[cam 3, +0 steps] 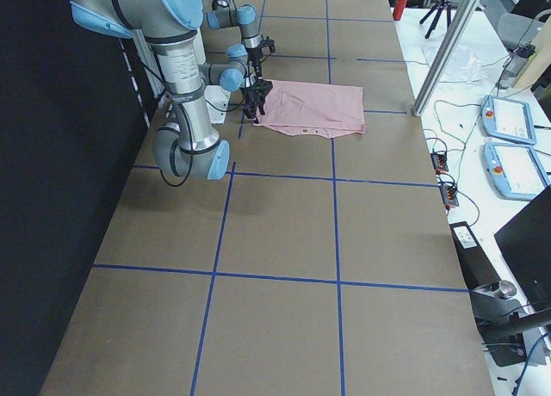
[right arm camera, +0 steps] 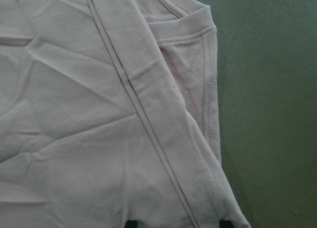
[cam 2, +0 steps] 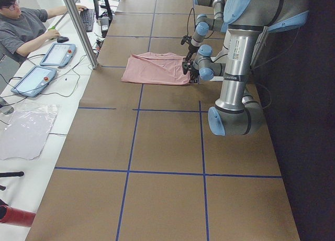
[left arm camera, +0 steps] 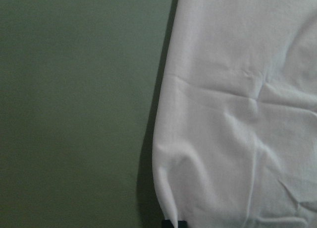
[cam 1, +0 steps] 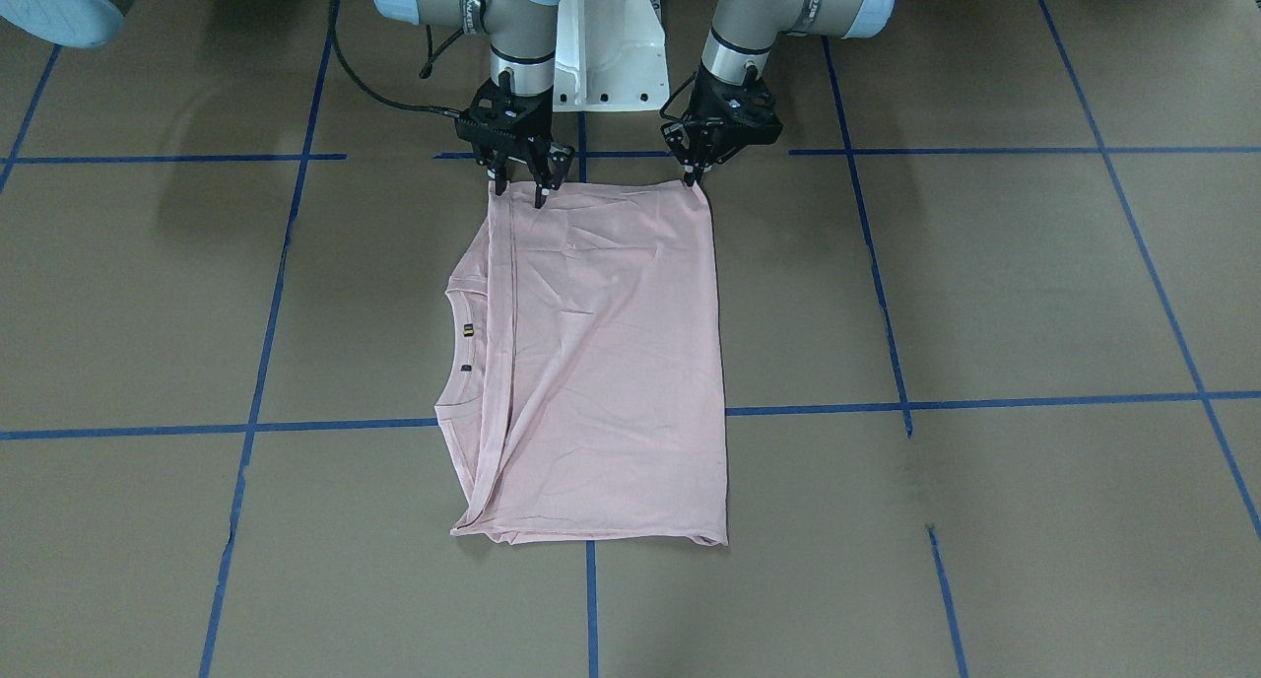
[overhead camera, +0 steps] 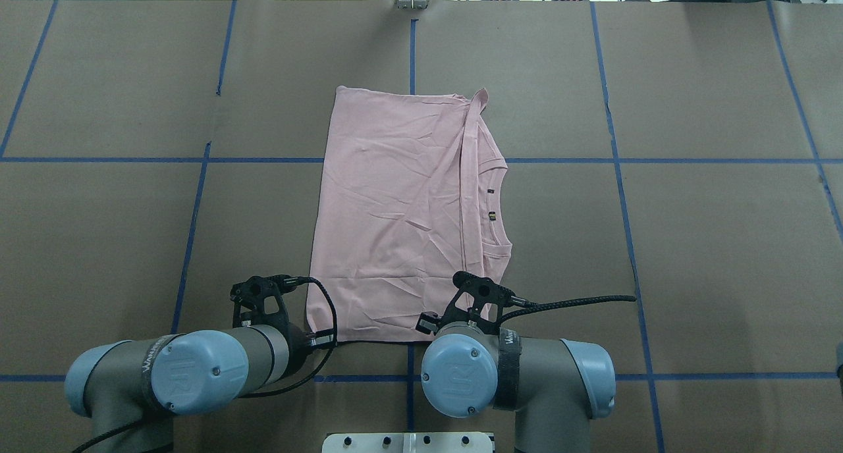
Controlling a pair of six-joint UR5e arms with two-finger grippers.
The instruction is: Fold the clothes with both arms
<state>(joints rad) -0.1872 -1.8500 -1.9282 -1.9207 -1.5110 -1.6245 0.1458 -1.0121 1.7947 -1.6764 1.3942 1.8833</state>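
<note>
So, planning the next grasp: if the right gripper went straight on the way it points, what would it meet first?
The T-shirt: the right gripper points down, jaws open, over its collar-side corner; remaining gap unclear.

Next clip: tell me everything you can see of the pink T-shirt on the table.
The pink T-shirt lies flat on the brown paper-covered table, folded into a rough rectangle, plain side up and lightly creased. It looks like soft knit fabric. Its ribbed collar peeks out on the robot's right, with a stitched hem edge lying beside it. No print shows. At the edge nearest the robot, the open right end effector and the shut left end effector meet its corners; actual grip is unclear.
</note>
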